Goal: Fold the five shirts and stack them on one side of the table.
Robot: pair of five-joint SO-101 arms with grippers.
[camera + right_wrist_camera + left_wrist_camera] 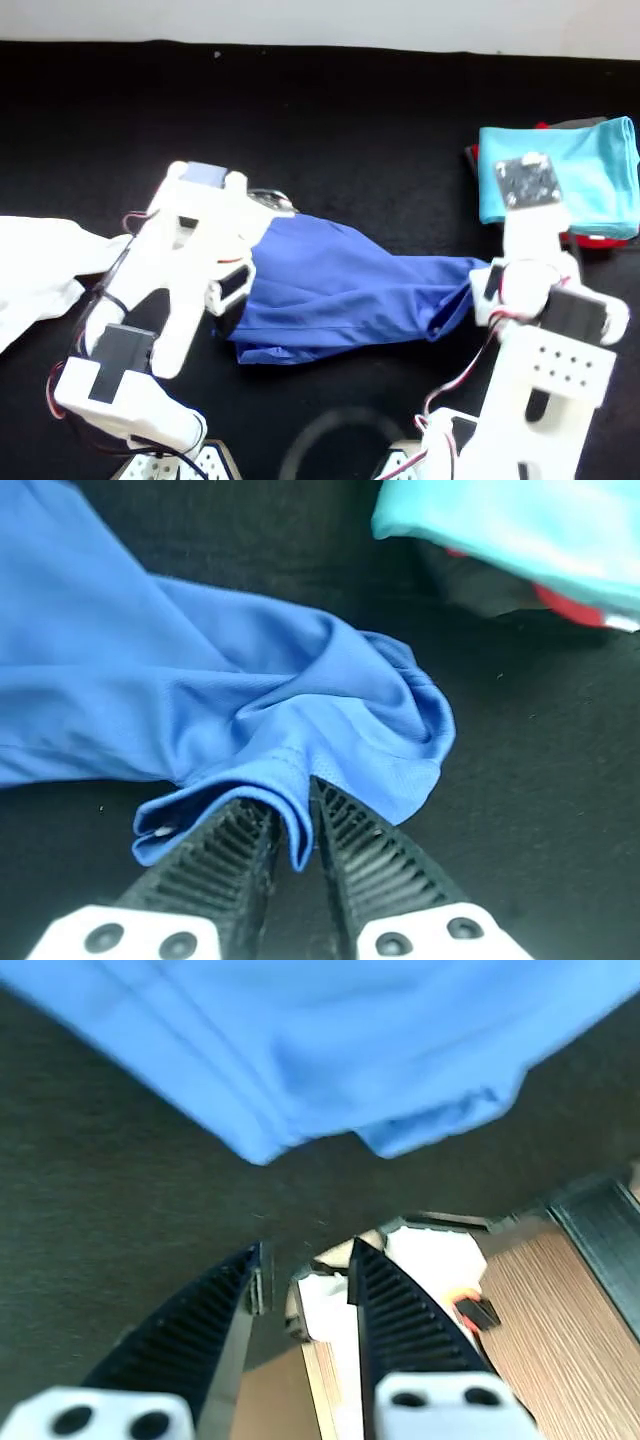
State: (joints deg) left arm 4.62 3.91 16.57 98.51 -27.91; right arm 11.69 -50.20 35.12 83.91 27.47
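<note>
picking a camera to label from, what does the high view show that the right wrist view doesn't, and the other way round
Extra in the high view: the white shirt, crumpled at the left side of the black table. Extra in the right wrist view: a close look at the right pincer shut on a fold at the blue shirt's edge. Shared: the blue shirt, the folded light blue shirt and the red shirt under it.

Left gripper jaws apart, empty; right gripper jaws pinching blue shirt.
</note>
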